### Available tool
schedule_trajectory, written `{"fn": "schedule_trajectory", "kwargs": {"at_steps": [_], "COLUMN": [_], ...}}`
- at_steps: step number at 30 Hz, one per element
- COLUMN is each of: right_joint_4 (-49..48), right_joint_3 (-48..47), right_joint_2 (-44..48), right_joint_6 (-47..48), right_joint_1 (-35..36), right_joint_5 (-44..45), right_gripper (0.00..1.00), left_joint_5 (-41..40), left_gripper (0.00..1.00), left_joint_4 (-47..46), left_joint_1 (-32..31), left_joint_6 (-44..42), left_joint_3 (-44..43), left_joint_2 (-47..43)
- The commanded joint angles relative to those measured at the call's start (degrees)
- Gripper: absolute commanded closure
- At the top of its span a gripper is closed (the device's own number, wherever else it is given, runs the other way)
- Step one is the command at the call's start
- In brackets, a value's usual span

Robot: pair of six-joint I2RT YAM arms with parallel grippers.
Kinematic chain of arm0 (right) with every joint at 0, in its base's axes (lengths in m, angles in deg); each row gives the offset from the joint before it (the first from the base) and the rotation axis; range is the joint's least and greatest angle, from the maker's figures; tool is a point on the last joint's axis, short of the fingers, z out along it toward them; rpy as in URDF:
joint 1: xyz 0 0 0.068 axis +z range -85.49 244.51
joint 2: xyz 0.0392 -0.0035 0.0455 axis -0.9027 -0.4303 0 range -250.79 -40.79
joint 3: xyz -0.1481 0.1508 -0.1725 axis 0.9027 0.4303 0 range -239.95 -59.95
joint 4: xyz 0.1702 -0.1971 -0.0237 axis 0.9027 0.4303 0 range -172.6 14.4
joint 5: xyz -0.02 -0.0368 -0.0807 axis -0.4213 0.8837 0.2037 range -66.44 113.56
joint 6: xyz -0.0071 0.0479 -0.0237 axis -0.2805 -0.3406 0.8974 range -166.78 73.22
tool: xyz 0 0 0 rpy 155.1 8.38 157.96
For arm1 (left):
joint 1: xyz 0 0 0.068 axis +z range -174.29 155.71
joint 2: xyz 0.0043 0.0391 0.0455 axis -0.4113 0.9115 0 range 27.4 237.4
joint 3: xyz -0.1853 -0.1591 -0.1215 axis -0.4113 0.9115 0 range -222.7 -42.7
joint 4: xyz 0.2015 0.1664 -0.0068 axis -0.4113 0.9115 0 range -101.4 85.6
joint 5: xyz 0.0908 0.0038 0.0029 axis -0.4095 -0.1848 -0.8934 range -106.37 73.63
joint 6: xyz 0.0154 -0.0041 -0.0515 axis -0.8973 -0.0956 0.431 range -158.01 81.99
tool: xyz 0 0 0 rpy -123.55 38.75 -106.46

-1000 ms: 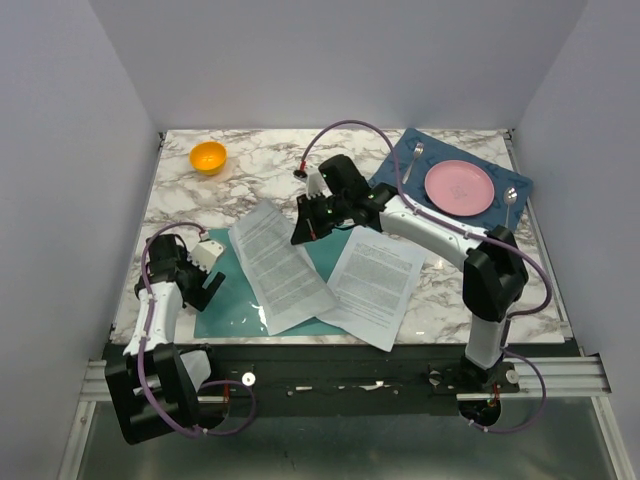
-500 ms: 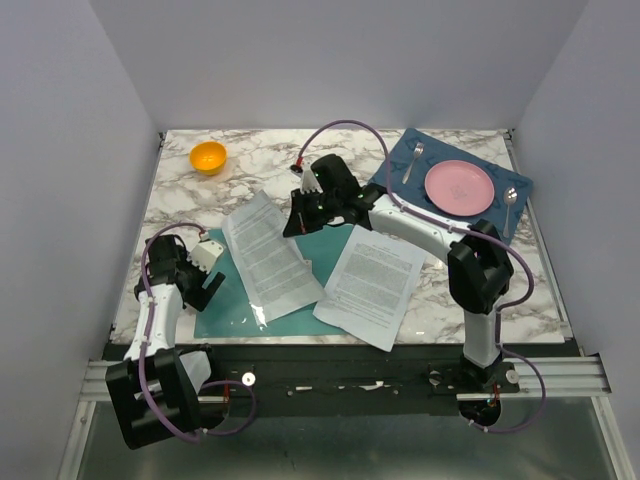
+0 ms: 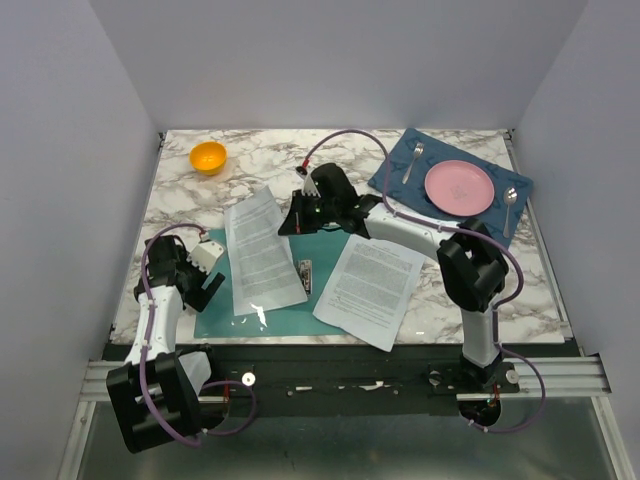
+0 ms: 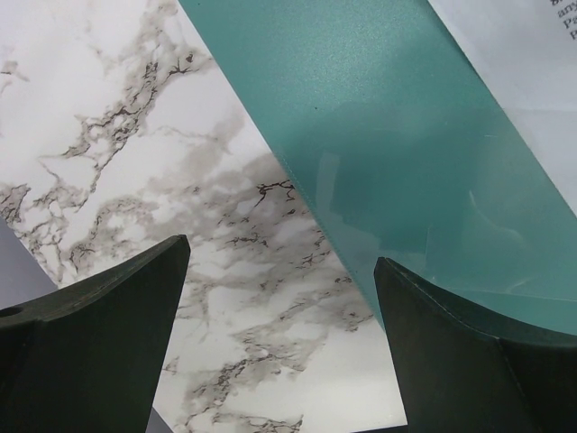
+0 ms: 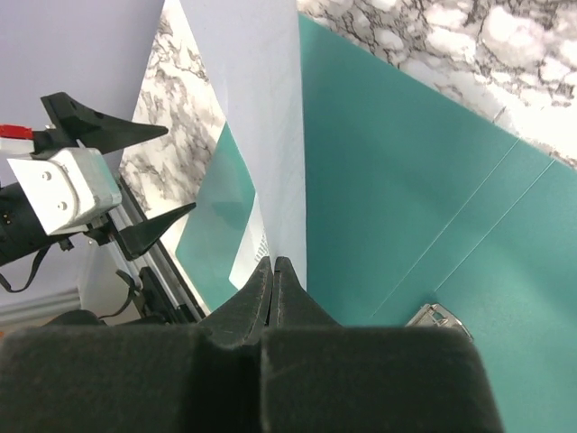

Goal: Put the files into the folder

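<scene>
The teal folder lies open and flat at the front left of the table, a metal clip showing on its inside. One of the files slants across it. My right gripper is shut on that sheet's right edge, the paper running from the closed tips over the folder. A second printed sheet rests flat to the right, its left edge on the folder. My left gripper hangs open over the marble at the folder's left edge, holding nothing.
An orange bowl sits at the back left. At the back right a dark blue placemat carries a pink plate, a fork and a spoon. The right arm reaches across the table's middle.
My right gripper has moved left and a little farther back, dragging the held sheet leftward over the folder. The clip and more teal now show. The left arm has not moved.
</scene>
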Motion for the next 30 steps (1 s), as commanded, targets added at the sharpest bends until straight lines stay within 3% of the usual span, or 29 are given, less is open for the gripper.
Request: {"fn": "schedule_trajectory", "kwargs": {"at_steps": [1,14,23,30], "right_joint_4": [-5.6,-18.6,-18.4,-18.8], "right_joint_3": [3.5,9.1,8.6,15.5], "right_joint_2": [-0.9,-4.2,-6.0,-0.9], "right_joint_6": [-3.6,-11.2,-13.4,-14.1], "right_joint_1": [1.5,3.7,5.1,5.1], "right_joint_5": [1.0,7.3,8.8,11.6], "right_gripper": [1.0,0.99,1.0,0.99], "left_joint_5": [-0.3,-0.5,-0.3,-4.3], "left_gripper": [0.01,0.01,0.01,0.01], "left_joint_4": [1.2,4.5,7.0,0.6], "left_joint_1": [0.4,0.4,2.0,6.2], "left_joint_6": [-0.4,-0.4,-0.3,-4.9], "left_joint_3": [0.3,-1.7,-6.0,-5.6], "left_joint_2": [-1.1,-2.1,-2.2,7.2]}}
